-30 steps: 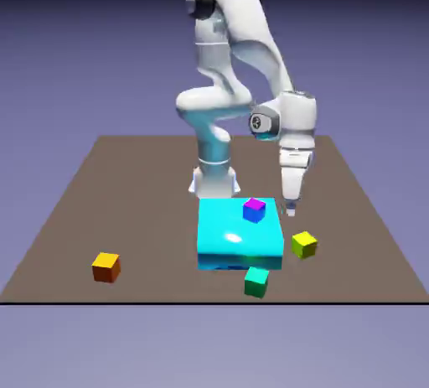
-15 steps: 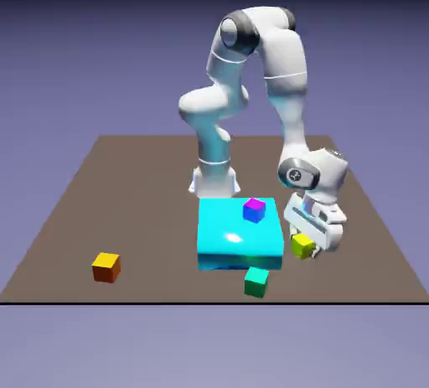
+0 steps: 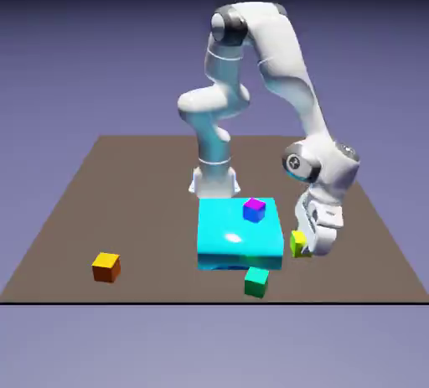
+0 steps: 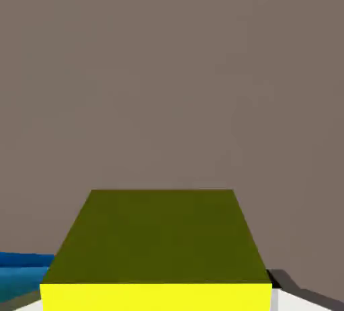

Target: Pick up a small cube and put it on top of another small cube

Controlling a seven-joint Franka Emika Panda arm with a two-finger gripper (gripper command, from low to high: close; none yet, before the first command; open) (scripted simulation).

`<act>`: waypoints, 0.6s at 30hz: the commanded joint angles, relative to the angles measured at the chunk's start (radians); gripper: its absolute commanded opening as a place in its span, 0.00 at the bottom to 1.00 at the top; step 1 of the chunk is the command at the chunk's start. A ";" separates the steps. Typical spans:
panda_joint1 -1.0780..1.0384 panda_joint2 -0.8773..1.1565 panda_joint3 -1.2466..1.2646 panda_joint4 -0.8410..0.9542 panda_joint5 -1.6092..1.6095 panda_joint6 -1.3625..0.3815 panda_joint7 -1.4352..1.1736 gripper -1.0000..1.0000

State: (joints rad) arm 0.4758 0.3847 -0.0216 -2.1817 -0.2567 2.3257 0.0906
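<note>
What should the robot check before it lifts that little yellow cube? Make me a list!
1. Gripper shut on the small yellow cube: ok, the cube fills the space between the finger tips in the hand view.
2. Cube off the brown table: cannot tell.
3. Big cyan block clear of the cube: ok, beside it, apart.
4. Landing spots free on top: ok, small orange cube, small green cube and the purple-and-blue cube on the cyan block.

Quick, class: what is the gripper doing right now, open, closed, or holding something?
Gripper: closed on the yellow cube, down at the table beside the cyan block.
</note>
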 commanded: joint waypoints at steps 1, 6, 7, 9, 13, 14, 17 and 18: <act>-0.036 -0.004 0.014 0.011 0.010 -0.021 0.039 0.00; -0.217 -0.028 0.087 0.060 0.066 -0.124 0.227 0.00; -0.254 -0.033 0.101 0.070 0.077 -0.145 0.265 0.00; -0.298 -0.054 0.104 0.074 0.068 -0.135 0.327 0.00; -0.297 0.042 0.086 0.039 0.039 -0.005 0.348 0.00; -0.297 0.060 0.083 0.032 0.034 0.020 0.352 0.00; -0.297 0.028 0.089 0.044 0.043 -0.023 0.345 1.00; -0.297 -0.004 0.094 0.056 0.053 -0.067 0.338 1.00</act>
